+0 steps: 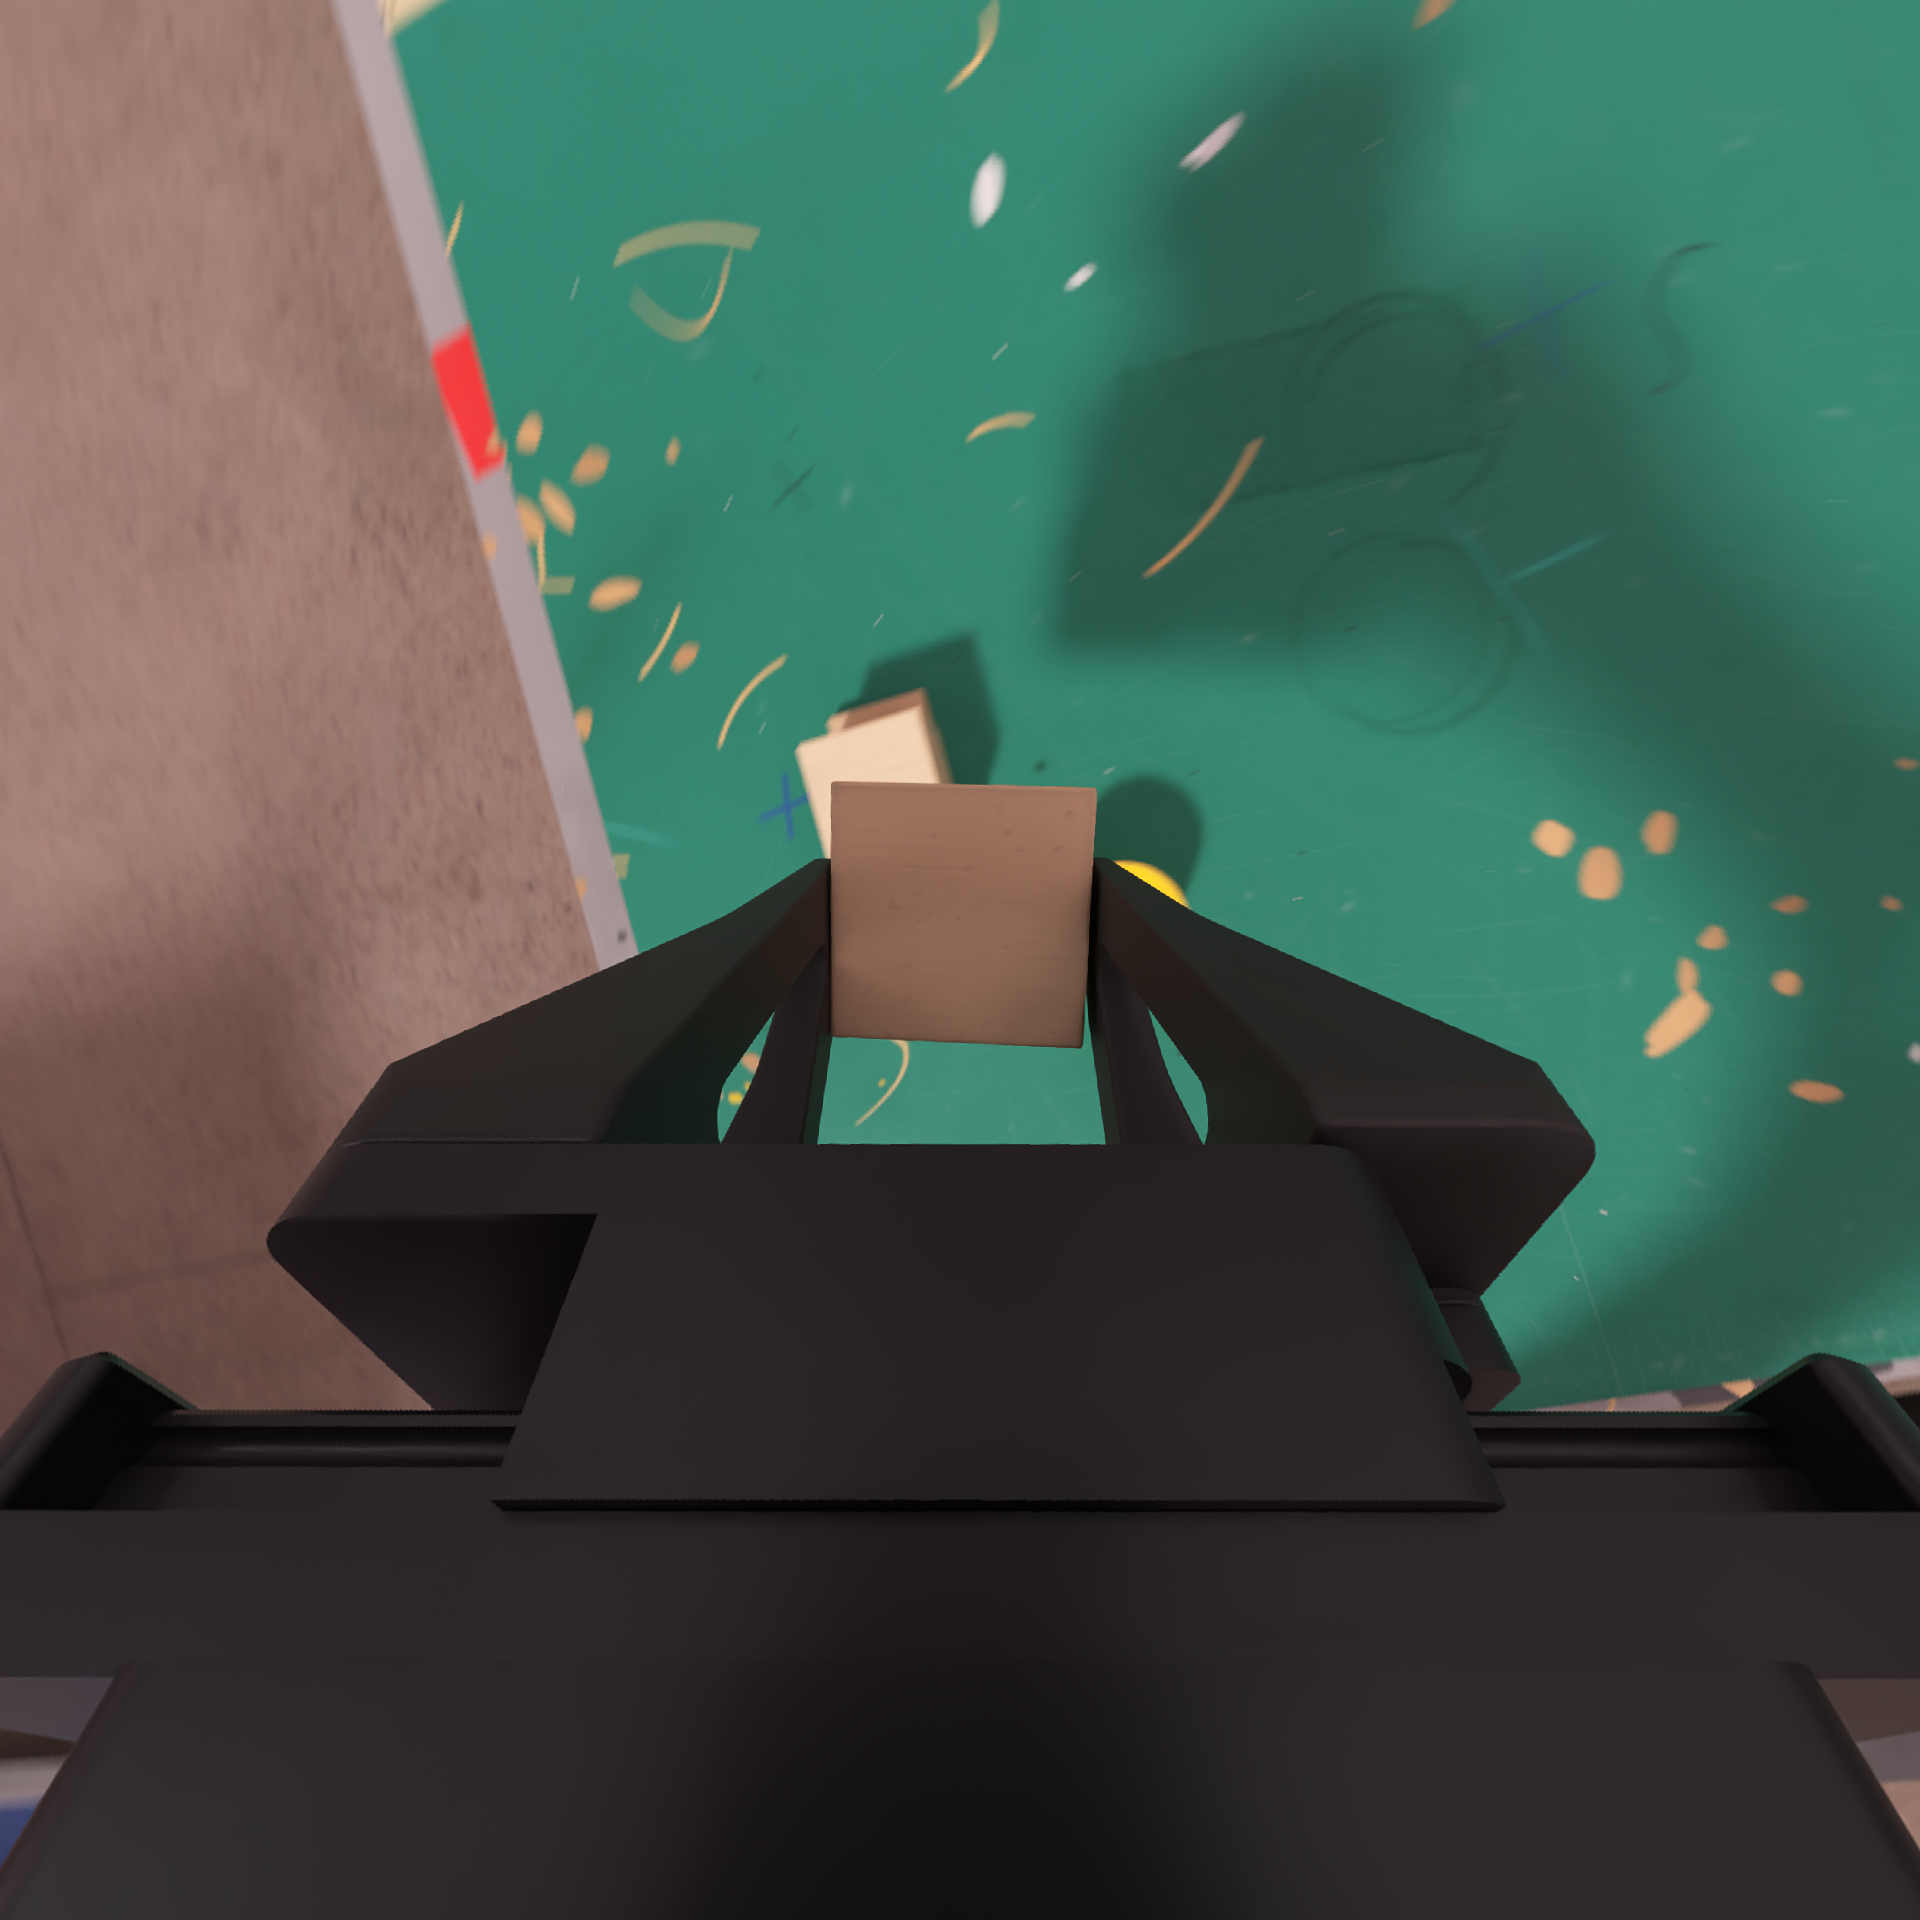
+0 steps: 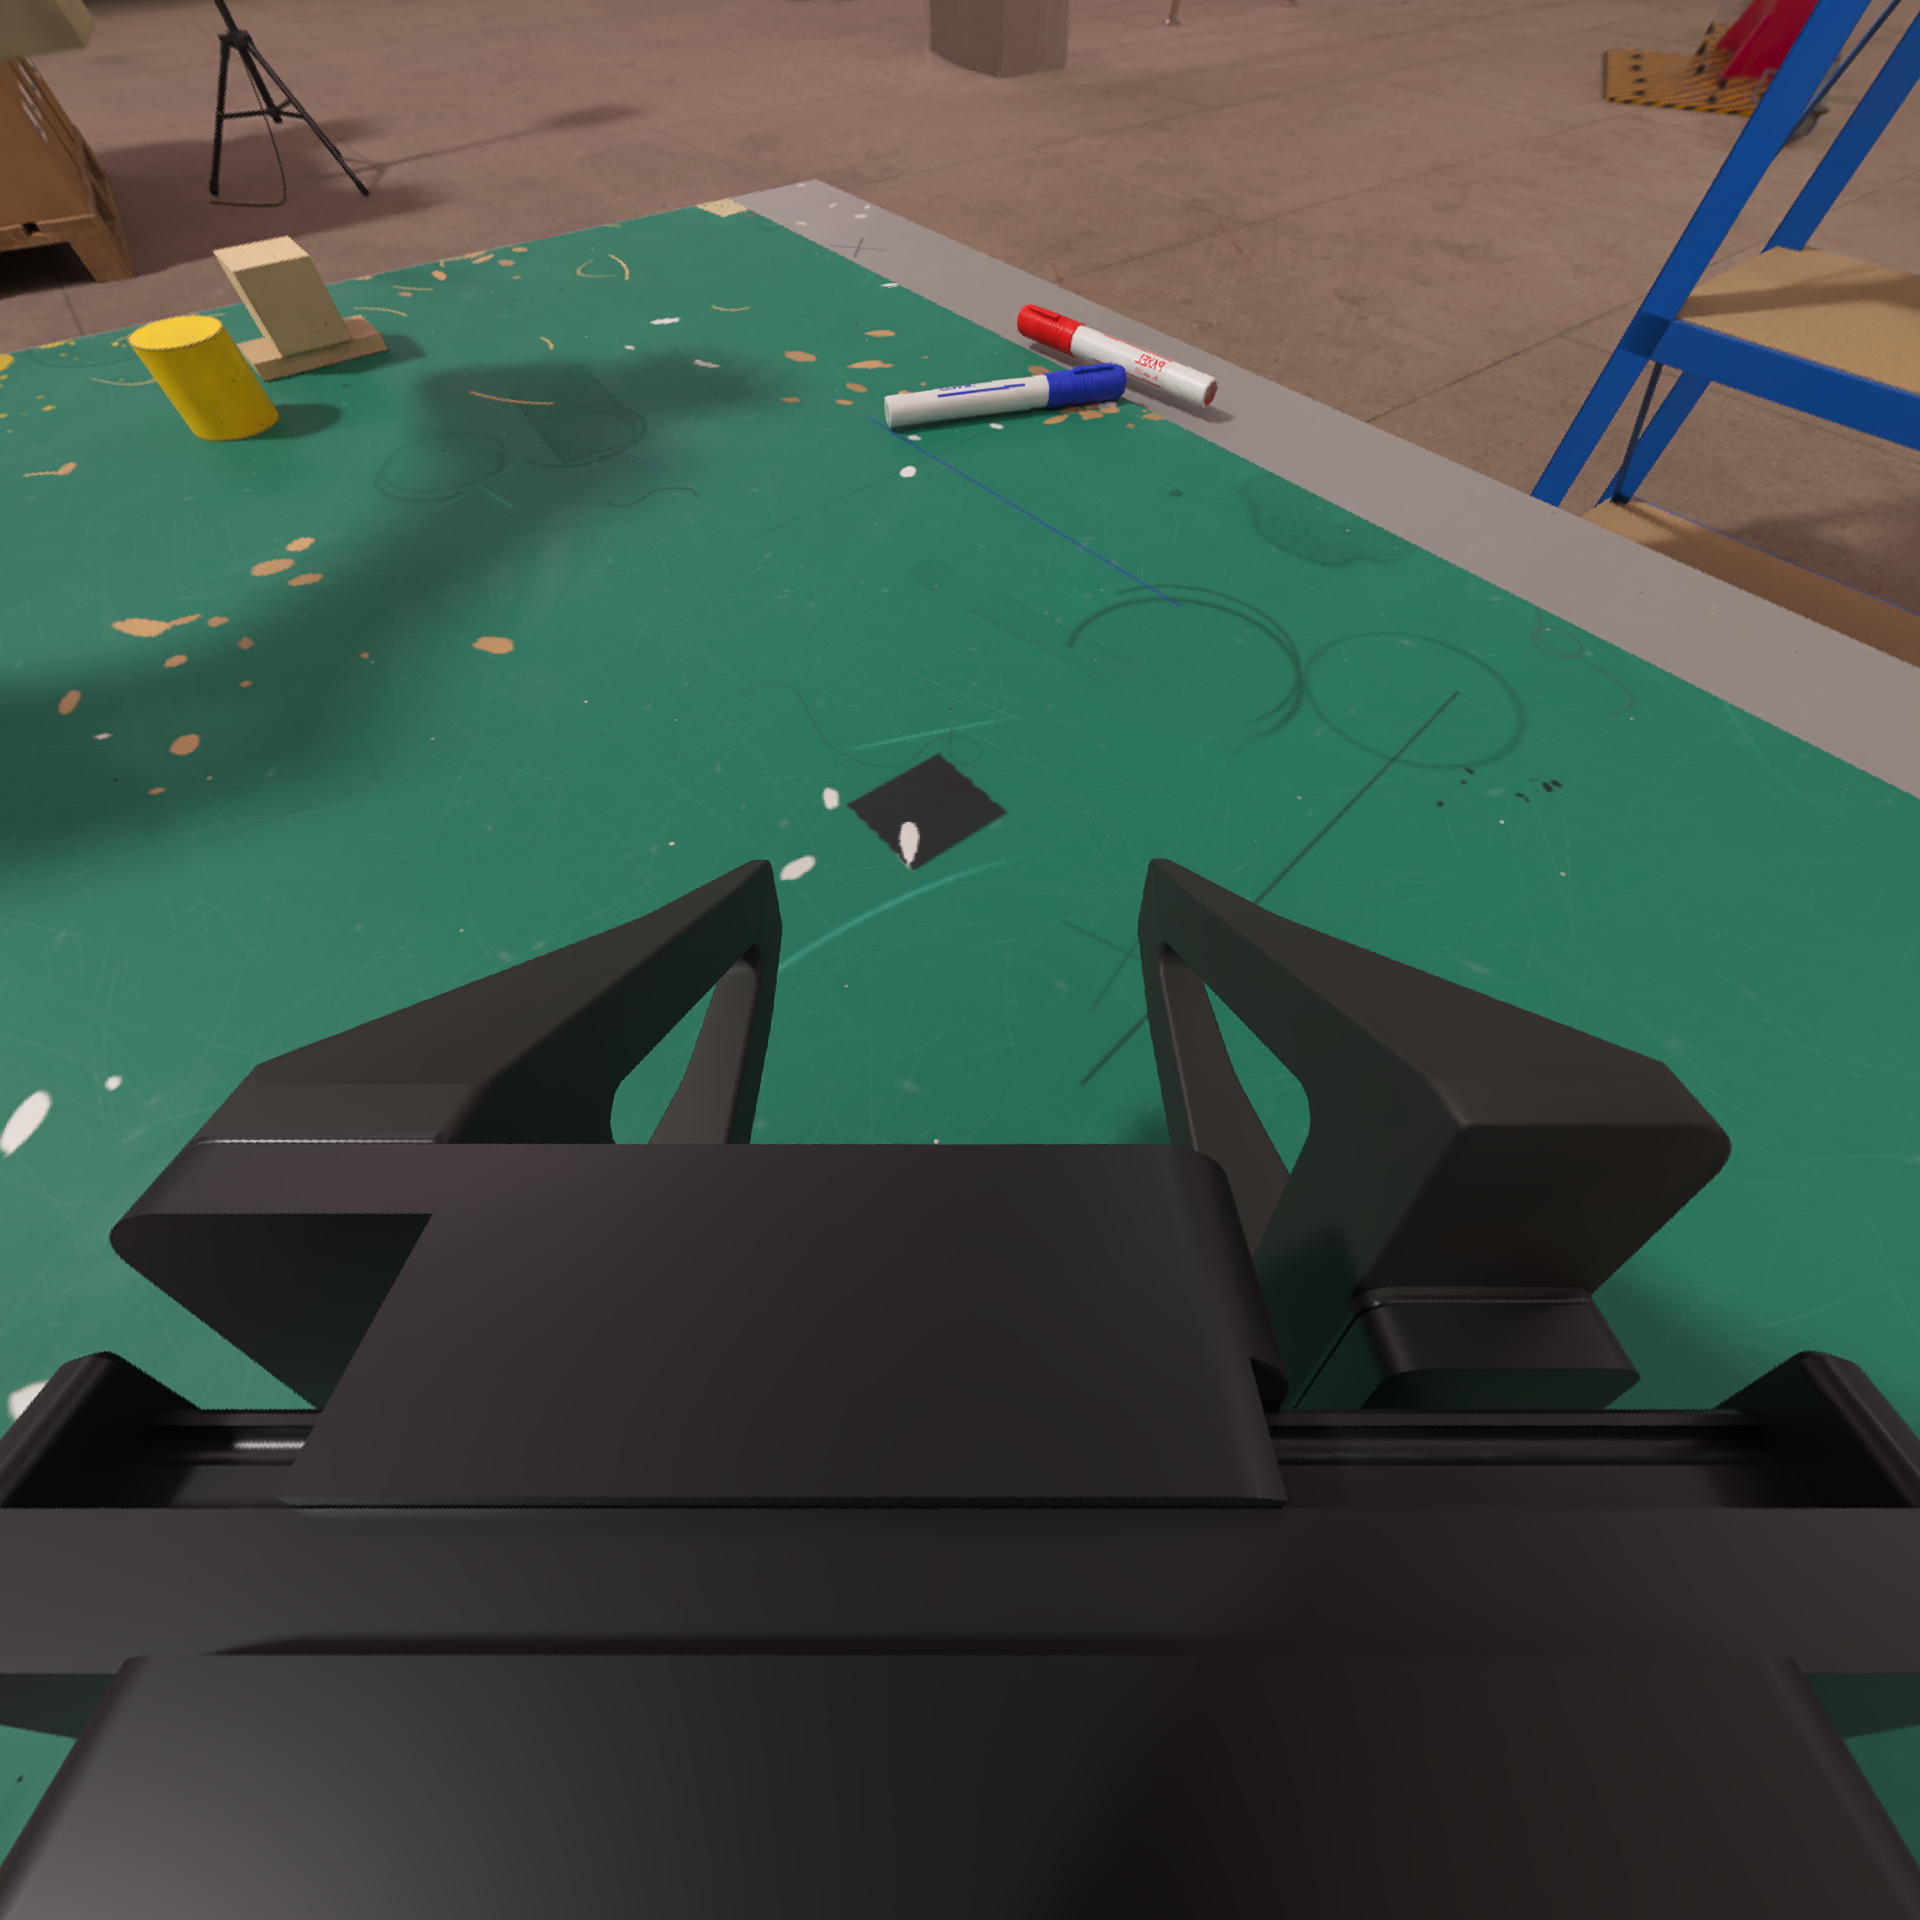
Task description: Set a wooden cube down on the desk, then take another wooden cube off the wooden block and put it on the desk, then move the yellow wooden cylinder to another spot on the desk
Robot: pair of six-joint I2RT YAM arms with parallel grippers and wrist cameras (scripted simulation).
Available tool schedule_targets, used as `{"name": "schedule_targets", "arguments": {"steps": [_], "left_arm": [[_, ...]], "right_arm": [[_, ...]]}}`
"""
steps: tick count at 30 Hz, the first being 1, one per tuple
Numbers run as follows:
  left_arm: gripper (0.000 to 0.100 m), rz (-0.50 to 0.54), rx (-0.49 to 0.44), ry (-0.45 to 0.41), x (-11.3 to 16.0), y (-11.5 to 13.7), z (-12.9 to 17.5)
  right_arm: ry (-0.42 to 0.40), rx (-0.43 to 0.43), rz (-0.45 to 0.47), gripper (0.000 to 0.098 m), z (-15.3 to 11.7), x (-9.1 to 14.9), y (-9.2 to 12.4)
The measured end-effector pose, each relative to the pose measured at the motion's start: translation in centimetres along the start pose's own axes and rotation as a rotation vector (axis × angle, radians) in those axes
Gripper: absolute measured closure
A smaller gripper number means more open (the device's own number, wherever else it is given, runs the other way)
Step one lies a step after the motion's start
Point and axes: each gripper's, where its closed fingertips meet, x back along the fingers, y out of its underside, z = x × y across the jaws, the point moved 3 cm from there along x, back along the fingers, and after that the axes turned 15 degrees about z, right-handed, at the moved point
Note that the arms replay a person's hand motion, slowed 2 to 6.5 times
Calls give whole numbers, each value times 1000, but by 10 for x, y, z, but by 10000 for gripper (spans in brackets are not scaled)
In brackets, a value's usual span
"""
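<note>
A wooden cube (image 1: 961, 914) is gripped between the two fingers of the left claw (image 1: 961, 883) and is held above the green surface (image 1: 1351, 935), clear of it. Below and beyond the held cube, a second wooden cube (image 1: 883, 732) is seen resting on the wooden block (image 1: 816, 774); the yellow wooden cylinder (image 1: 1153, 881) is partly hidden behind the claw's right finger. In the right wrist view, the right claw (image 2: 961, 894) is spread apart with nothing between its fingers, above the surface (image 2: 623, 935). Far off, the yellow wooden cylinder (image 2: 203, 376) is seen upright just beside the wooden block (image 2: 317, 353), on which the second cube (image 2: 283, 293) stands. A blue-capped marker (image 2: 1003, 395) and a red-capped marker (image 2: 1117, 353) lie together near the surface's edge.
</note>
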Motion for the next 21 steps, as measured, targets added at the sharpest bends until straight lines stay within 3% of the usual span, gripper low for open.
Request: {"name": "schedule_targets", "arguments": {"steps": [4, 9, 14, 21], "left_arm": [[606, 72, -161, 135, 7, -34, 37], [606, 93, -387, 321, 2, -60, 95], [606, 67, -567, 488, -17, -68, 147], [606, 45, -736, 678, -50, -66, 197]], "right_arm": [[-7, -7, 2, 389, 0, 0, 1], [-16, -22, 13, 389, 1, 0, 1], [-26, -42, 27, 389, 2, 0, 1], [-39, -51, 36, 390, 3, 0, 2]]}}
